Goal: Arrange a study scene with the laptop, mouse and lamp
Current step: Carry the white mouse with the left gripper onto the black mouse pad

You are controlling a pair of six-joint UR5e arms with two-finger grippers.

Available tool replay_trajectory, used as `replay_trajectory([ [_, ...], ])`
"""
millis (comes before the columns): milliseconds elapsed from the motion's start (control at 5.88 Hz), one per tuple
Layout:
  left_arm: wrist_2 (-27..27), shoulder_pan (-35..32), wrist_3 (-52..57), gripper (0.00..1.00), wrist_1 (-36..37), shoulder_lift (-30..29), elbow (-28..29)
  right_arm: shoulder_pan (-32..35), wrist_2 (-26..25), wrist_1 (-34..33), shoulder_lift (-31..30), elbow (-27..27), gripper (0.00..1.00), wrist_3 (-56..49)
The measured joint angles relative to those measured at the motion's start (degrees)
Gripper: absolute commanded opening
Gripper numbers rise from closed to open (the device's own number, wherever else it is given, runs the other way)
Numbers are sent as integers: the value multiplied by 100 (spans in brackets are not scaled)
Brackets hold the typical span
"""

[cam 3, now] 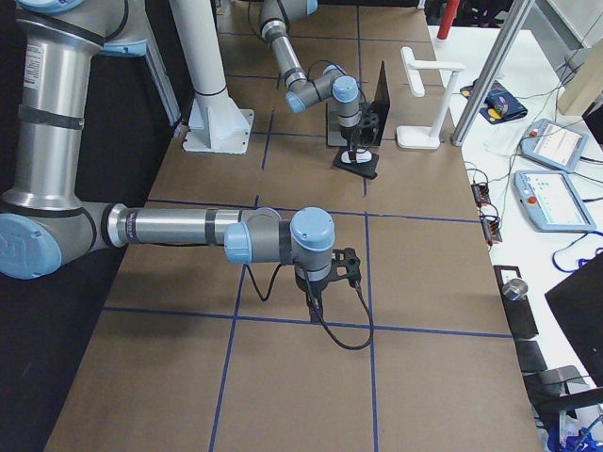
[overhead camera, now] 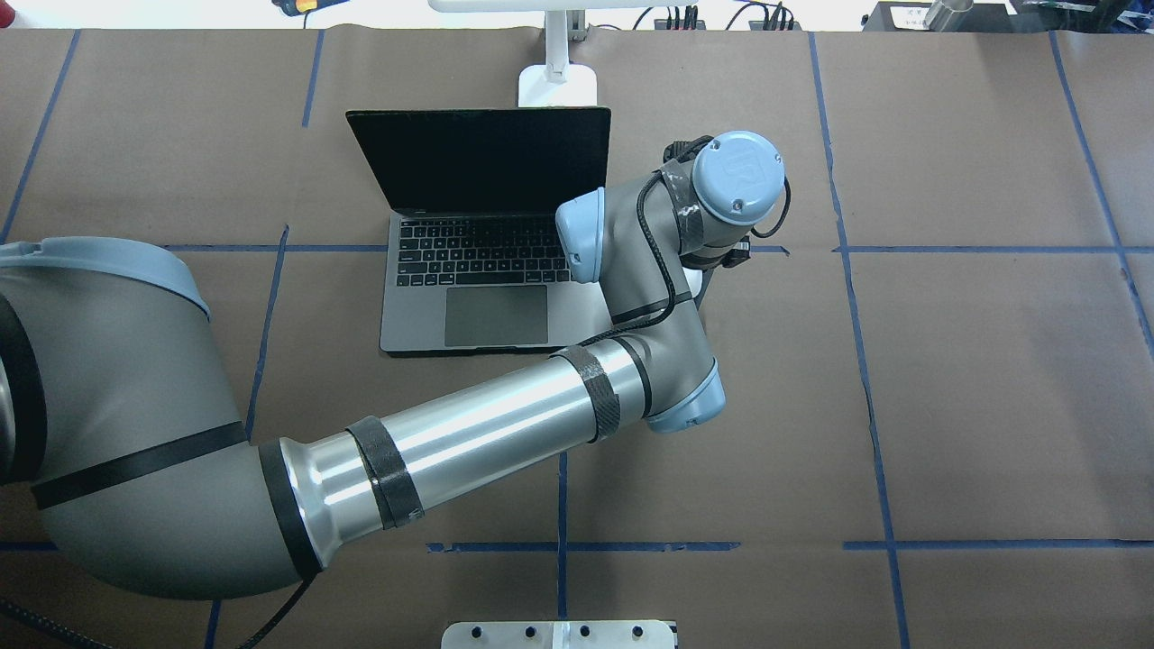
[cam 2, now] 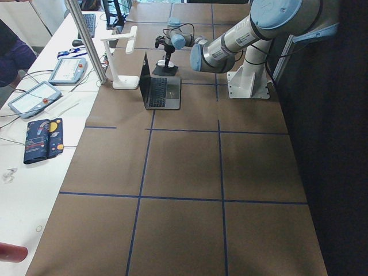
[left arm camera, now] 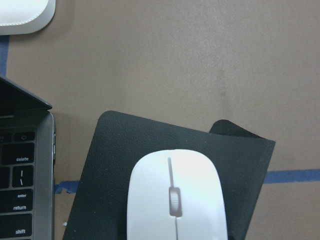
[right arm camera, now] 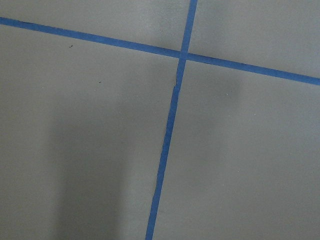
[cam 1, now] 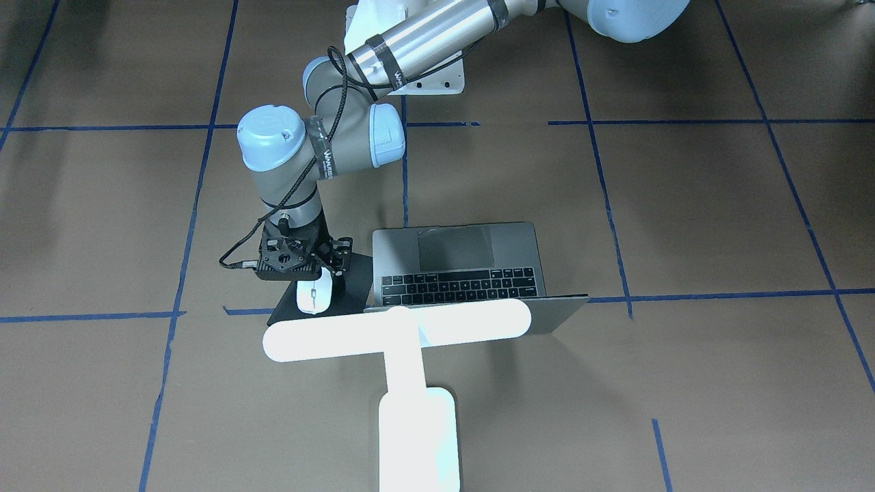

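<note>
The grey laptop [cam 1: 454, 263] stands open in the middle of the table with its screen dark [overhead camera: 478, 162]. The white glowing T-shaped lamp [cam 1: 410, 355] stands just behind the screen. The white mouse [cam 1: 314, 297] is held just over a black mat [cam 1: 352, 287] beside the laptop. It fills the lower middle of the left wrist view [left arm camera: 175, 200]. My left gripper [cam 1: 320, 272] hangs straight down over the robot-side end of the mouse. Its body hides the fingers, so I cannot tell whether it is open or shut. My right gripper [cam 3: 314, 303] points down over bare table far from these things, and I cannot tell its state.
The left arm's forearm [overhead camera: 469, 442] crosses low in front of the laptop. The white bolted pedestal [overhead camera: 559, 634] stands at the robot's edge. An operators' bench with tablets [cam 2: 66, 69] and an aluminium post [cam 2: 86, 40] lies beyond the lamp. Blue tape lines cross the brown table [right arm camera: 170, 125].
</note>
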Motion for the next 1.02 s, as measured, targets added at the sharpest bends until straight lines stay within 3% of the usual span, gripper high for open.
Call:
replay_trajectory([
  [340,-123,34,94,99,-3,-29,13,1,0,6,0,0,100,0],
  [1021,-868,-180,273,100,70,70,-443,-5,-18,15,0,-4,100,0],
])
